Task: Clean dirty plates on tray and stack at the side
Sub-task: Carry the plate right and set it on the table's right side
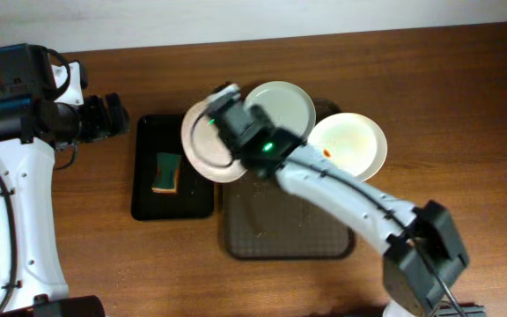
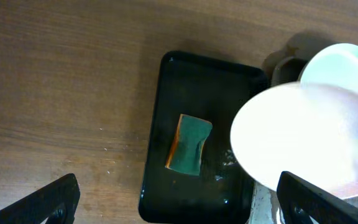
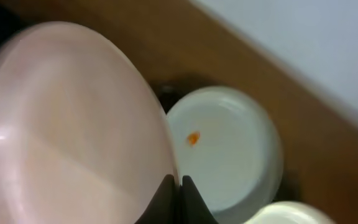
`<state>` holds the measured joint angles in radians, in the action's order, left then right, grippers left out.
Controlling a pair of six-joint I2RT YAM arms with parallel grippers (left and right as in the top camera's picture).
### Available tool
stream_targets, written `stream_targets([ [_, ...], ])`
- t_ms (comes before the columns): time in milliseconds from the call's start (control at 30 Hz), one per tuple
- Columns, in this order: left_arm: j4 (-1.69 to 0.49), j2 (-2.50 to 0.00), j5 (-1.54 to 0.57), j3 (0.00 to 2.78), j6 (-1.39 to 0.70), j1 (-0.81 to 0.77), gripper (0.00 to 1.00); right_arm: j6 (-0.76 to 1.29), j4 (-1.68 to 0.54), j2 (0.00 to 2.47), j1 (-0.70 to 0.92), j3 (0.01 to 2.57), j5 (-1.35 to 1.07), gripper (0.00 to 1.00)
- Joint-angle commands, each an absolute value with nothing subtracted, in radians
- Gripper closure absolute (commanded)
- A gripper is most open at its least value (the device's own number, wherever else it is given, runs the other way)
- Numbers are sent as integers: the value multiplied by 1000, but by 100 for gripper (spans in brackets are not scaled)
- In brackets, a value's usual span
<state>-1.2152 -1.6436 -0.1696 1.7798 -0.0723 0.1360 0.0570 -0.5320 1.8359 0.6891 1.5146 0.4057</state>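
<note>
My right gripper (image 1: 222, 134) is shut on the rim of a white plate (image 1: 201, 145) and holds it tilted above the gap between the black tray and the dark brown tray (image 1: 289, 231). In the right wrist view the shut fingers (image 3: 179, 186) pinch that plate's (image 3: 67, 124) edge. A second plate (image 1: 284, 104) with an orange smear (image 3: 192, 138) lies at the brown tray's far end. A third plate (image 1: 352, 145) sits at the tray's far right corner. My left gripper (image 1: 113, 119) is open and empty over the table at the left (image 2: 191, 208).
A smaller black tray (image 1: 148, 198) left of the brown tray holds a green and orange sponge (image 1: 167, 173), which also shows in the left wrist view (image 2: 189, 144). Bare wooden table lies around the trays.
</note>
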Motion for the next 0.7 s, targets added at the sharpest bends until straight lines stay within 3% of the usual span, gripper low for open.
stream_targets([
  [0,-1216,-1632,-184,1796,-81,139,0,248,-593,1711,471,1525,-97,96],
  [100,-1217,-1632,-184,1796,-81,139,0,321,-740,1678,144,1525,-424,96],
  [233,-1239,-1632,-187,1796,-81,139,0,339,-920,1708,-244,1522,-442,96],
  [400,-1240,-1632,-187,1796,-81,139,0,423,-928,1769,-620,1462,-374,96],
  [533,-1239,-1632,-188,1796,-81,139,0,500,-893,1838,-763,1377,-223,96],
  [667,-1239,-1632,-187,1796,-81,139,0,514,-867,1849,-766,1322,-114,94],
])
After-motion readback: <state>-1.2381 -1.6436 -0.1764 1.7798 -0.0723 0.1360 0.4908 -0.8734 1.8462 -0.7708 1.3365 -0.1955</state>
